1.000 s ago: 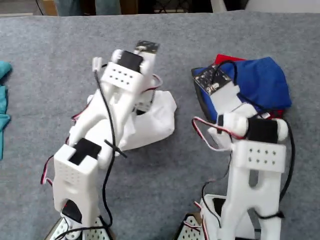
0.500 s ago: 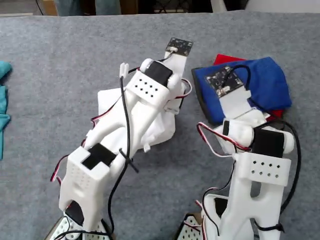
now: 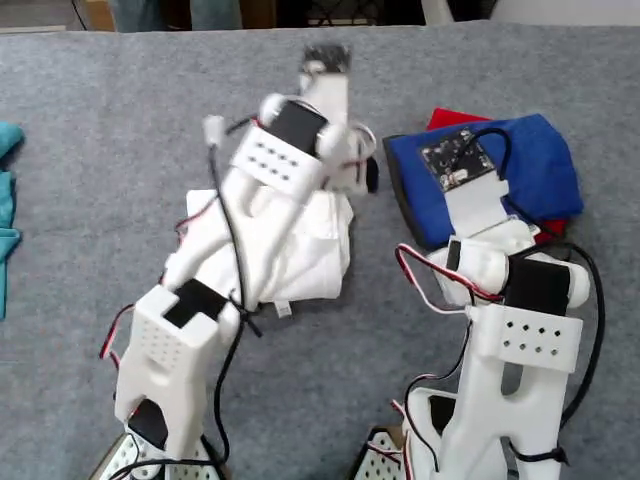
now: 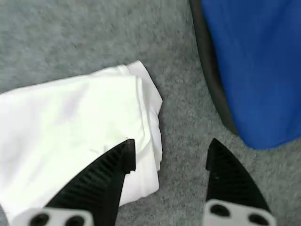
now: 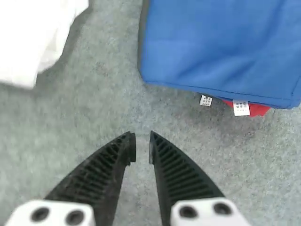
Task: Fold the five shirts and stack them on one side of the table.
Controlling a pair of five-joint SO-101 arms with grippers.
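A folded white shirt (image 3: pixel 312 250) (image 4: pixel 70 122) lies at mid-table, partly under my left arm (image 3: pixel 270 200). My left gripper (image 4: pixel 171 148) hangs open just above the shirt's edge nearest the pile, nothing between its fingers. Right of it is a pile: a blue shirt (image 3: pixel 530 165) (image 4: pixel 254 61) (image 5: pixel 221 42) on top, a dark grey one (image 3: pixel 395 195) and a red one (image 3: pixel 445 118) (image 5: pixel 247 109) beneath. My right gripper (image 5: pixel 142 141) is shut and empty over bare cloth in front of the pile. A teal shirt (image 3: pixel 5 220) lies at the far left edge.
A grey cloth (image 3: pixel 120 110) covers the table, with open room at the left and along the back. The right arm (image 3: pixel 520 300) stands over the pile's near side. Both arm bases (image 3: pixel 400 450) sit at the front edge.
My left arm swung toward the pile, then drew back toward the far side. The white shirt now lies flatter and more squared. The right arm has barely shifted.
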